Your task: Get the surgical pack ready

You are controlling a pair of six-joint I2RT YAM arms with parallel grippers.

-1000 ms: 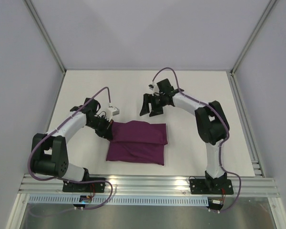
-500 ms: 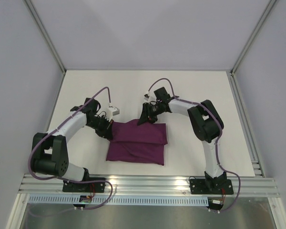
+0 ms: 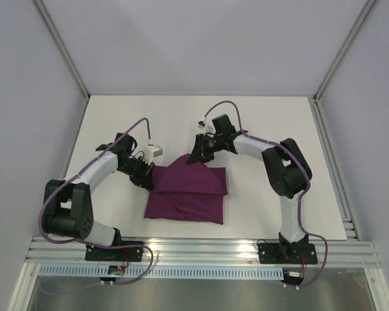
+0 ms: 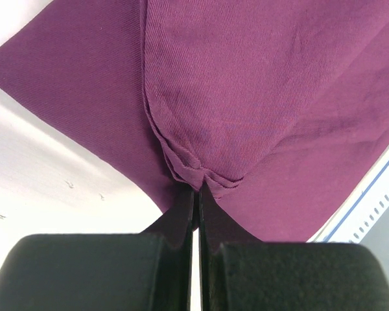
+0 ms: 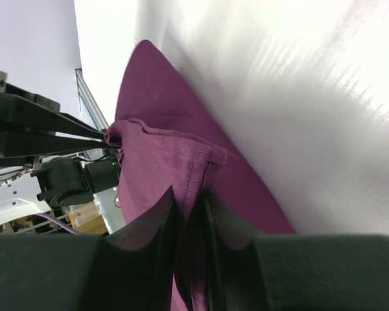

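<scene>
Shows a dark purple cloth (image 3: 188,191) folded up in the middle of the white table (image 3: 266,123), closer to the near side than the far side. Looks like a wide, flat bundle with one layer on top of another. Grips the near left corner of the cloth's top layer with the left claw (image 4: 196,194). Has those two black fingers pressed tight together, with a little bunched-up corner of cloth caught right at the tips. Shows white table just beside that corner. Grips the far edge of the cloth, near its middle, with the right claw (image 5: 188,201). Has those fingers only a little way apart, with a fold of purple cloth squeezed between them. Holds that edge out in a small point, away from the rest of the bundle. Shows the left claw from the right wrist too, thin and dark, with the cloth corner at its tip. Leaves the rest of the cloth flat on the table.
</scene>
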